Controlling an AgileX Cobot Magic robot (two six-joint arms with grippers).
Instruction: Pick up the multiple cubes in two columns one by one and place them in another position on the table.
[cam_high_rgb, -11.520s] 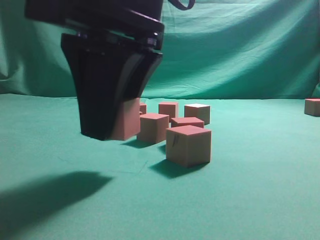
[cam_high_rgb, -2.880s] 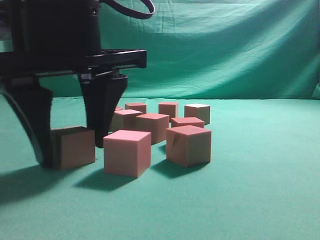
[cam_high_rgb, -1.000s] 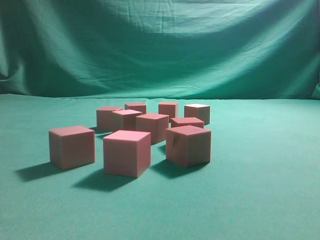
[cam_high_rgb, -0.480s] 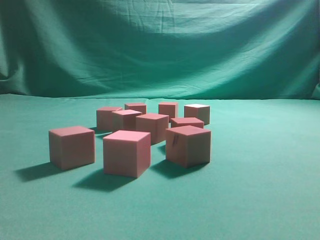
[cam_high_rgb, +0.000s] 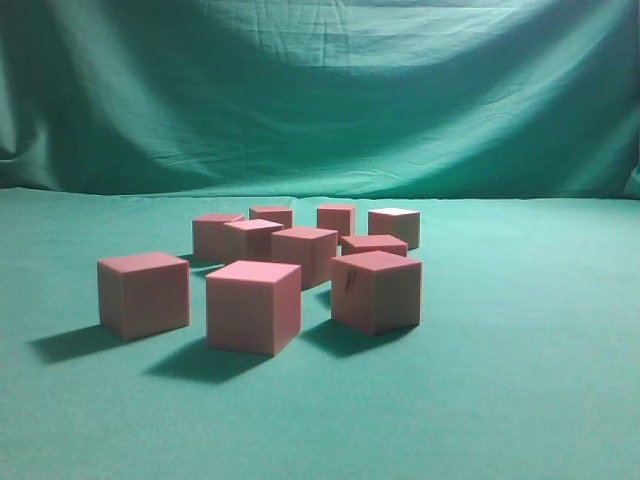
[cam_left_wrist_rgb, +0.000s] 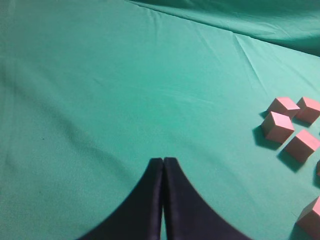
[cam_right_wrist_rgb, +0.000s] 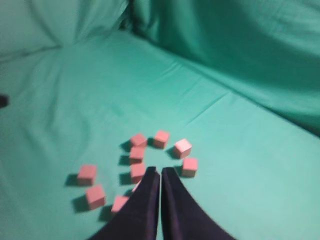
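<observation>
Green table (cam_high_rgb: 520, 380), cubes (cam_right_wrist_rgb: 137, 172) beyond closed right hand (cam_right_wrist_rgb: 160, 172)

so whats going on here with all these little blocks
Nothing is being handled right now. Ten pinkish cubes sit loosely clustered on the green table. The left gripper and right gripper are both shut and empty, held above the cloth away from the cubes.
</observation>
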